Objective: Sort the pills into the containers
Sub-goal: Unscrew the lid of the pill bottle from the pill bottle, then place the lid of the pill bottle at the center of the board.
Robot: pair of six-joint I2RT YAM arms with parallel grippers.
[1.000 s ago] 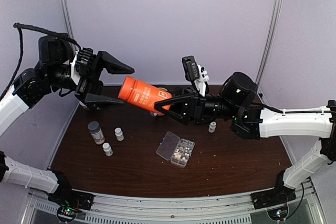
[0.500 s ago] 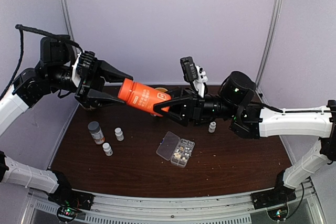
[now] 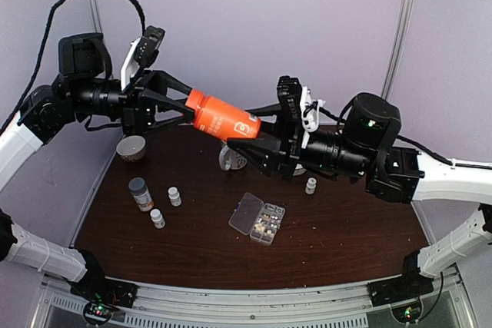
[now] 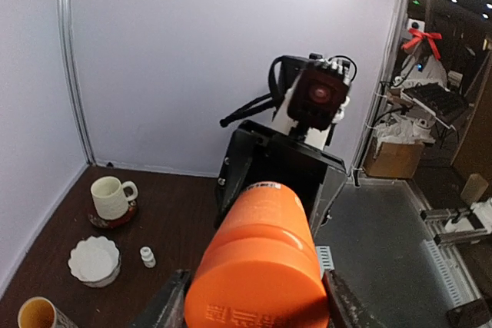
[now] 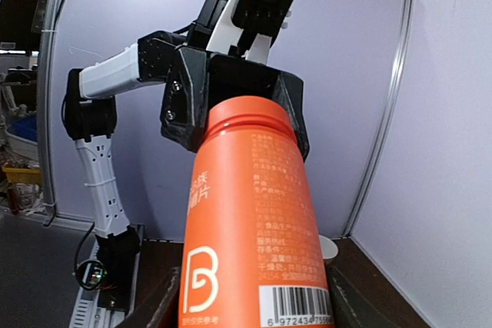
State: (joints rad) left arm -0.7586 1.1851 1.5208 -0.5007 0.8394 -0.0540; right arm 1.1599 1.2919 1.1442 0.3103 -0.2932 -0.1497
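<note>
Both arms have lifted the orange bottle (image 3: pixel 223 119) toward the upper middle of the top view over the last second. The left gripper (image 3: pixel 184 105), which then stood spread wide beside the cap end, is now clamped on that end.

Pills (image 3: pixel 266 228) lie in the compartments of the clear organizer box (image 3: pixel 244 214). The box rests just below centre on the brown table (image 3: pixel 346 228) with its lid folded open to the left. A small white bottle (image 3: pixel 310 186) stands to its upper right. To its left stand a grey-capped bottle (image 3: pixel 138 192) and two further white bottles, one near (image 3: pixel 175 197) and one lower (image 3: pixel 157 218).

Above them the orange bottle hangs tilted, cap end toward the upper left. The right gripper (image 3: pixel 252 134) grasps its base end.
</note>
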